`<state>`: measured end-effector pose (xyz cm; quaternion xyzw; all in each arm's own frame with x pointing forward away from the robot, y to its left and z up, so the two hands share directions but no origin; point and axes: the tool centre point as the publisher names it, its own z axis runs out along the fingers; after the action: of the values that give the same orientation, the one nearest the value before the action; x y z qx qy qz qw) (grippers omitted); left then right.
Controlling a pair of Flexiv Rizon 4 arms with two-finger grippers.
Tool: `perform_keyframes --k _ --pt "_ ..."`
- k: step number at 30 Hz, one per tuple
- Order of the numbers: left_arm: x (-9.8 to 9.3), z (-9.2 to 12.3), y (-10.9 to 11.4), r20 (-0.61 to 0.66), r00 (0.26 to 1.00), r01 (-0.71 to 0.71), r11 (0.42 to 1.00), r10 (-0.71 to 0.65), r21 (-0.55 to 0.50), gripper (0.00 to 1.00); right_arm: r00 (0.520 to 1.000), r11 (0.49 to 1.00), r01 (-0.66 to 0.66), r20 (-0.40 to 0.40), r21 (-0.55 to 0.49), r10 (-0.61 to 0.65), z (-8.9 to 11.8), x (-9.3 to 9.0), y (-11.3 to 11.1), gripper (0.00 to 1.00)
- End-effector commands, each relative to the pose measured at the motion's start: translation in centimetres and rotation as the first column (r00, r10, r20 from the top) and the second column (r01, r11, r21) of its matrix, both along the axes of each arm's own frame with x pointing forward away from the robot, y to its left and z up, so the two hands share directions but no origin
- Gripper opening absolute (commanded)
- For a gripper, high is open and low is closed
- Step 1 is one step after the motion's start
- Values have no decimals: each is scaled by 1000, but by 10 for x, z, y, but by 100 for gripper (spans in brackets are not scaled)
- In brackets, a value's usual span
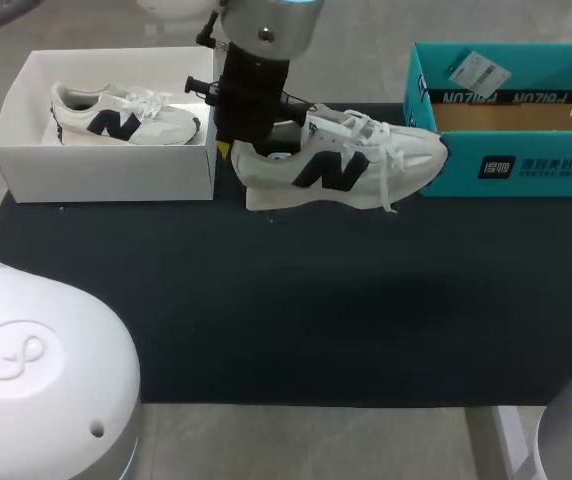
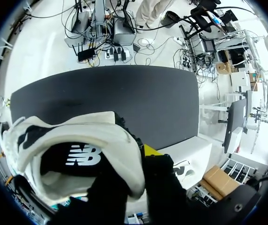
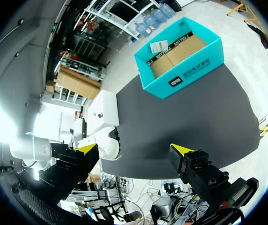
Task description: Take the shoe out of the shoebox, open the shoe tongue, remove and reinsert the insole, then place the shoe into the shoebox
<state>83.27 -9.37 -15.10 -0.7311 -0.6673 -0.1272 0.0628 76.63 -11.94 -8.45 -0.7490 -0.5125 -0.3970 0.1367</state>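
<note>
Clearly the shoe (image 1: 341,165) was held up above the dark worktop (image 1: 286,300), between the white shoebox (image 1: 106,175), which held its twin, and a teal box (image 1: 511,165). The left hand (image 1: 231,145) was clamped on its heel collar, one finger inside over the insole. The right hand (image 3: 134,154) hung spread apart and empty above the worktop. On so thin a pinch, the heel looked liable to slip, or the shoe to swing, if the tongue were pulled hard.
</note>
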Motion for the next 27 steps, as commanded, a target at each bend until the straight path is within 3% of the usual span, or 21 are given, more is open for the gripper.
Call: perform_keyframes --k 1,11,27 --pt "-5 -4 -16 15 1000 -7 999 6 34 0 1000 1000 1 -2 -1 -1 0 1 1 100" --pt "-17 -24 -15 39 999 4 1000 -4 22 0 1000 1000 1 -2 -1 -1 0 1 1 100" --pt "-24 -104 -15 103 994 -31 998 25 51 0 1000 1000 1 -2 -1 -1 0 1 1 100"
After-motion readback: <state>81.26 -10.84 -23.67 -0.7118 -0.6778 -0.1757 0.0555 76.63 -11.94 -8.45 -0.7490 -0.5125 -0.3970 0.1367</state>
